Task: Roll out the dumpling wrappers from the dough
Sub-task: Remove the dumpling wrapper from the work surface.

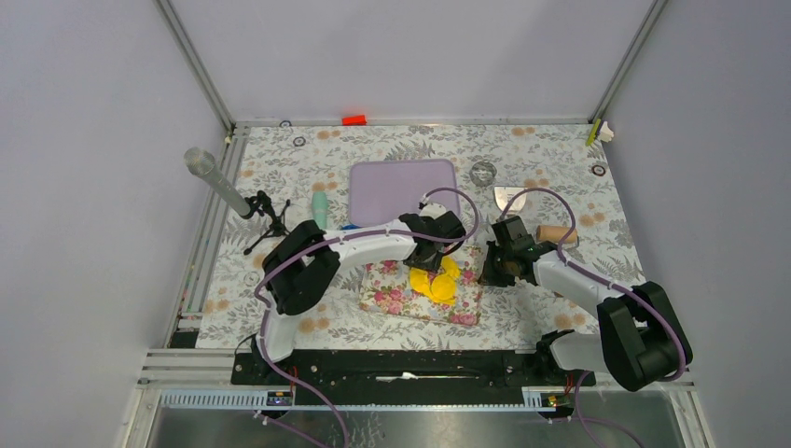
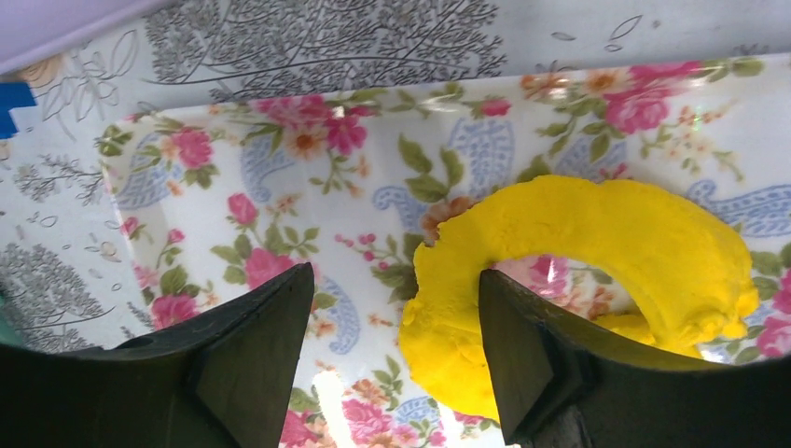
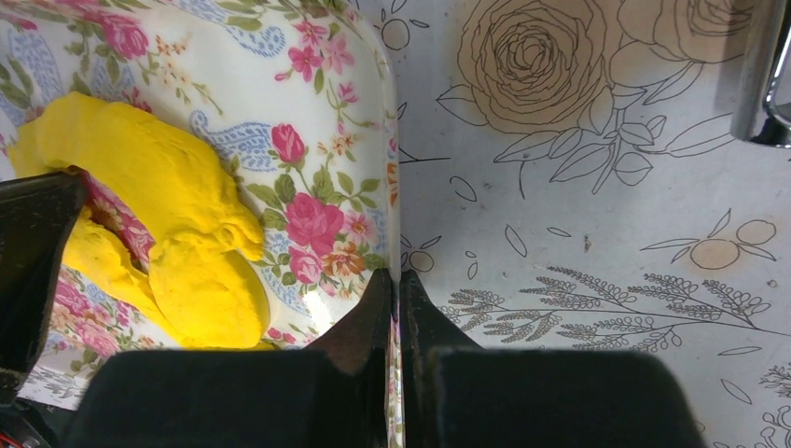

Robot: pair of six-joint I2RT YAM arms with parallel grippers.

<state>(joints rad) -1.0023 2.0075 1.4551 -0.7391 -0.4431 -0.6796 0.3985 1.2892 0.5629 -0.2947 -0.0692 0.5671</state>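
Left tool [image 2: 394, 280] is low over the floral tray [image 2: 280, 177], fingers spread wide, and there's some dough in the gap beside the painted roses. The dough [image 2: 597, 247] lies on that tray, mostly off to the side of one finger. It's a bright yellow crescent arching away and back round, and its thick end is right at that fingertip. Touching or tucked just under it, I can't tell. The crescent's long span runs in line with the fingers' spread rather than across it, so the dough sits partly outside the opening, partly in it. I'd judge the tool can already work the crescent from there. Over on the other side, the right tool [image 3: 396, 280] has its fingers pressed together on the tray's rim, pinching the edge, apparently to steady it. It's beside the dough but clear of it, so the left arm is the nearer one. A rounder lobe [image 3: 201, 289] at the crescent's end might be a wrapper starting, though whether it's separate I can't say. A wooden roller [image 1: 558, 233] lies on the counter [image 1: 560, 168] beyond the right arm, well apart from the dough and unheld.
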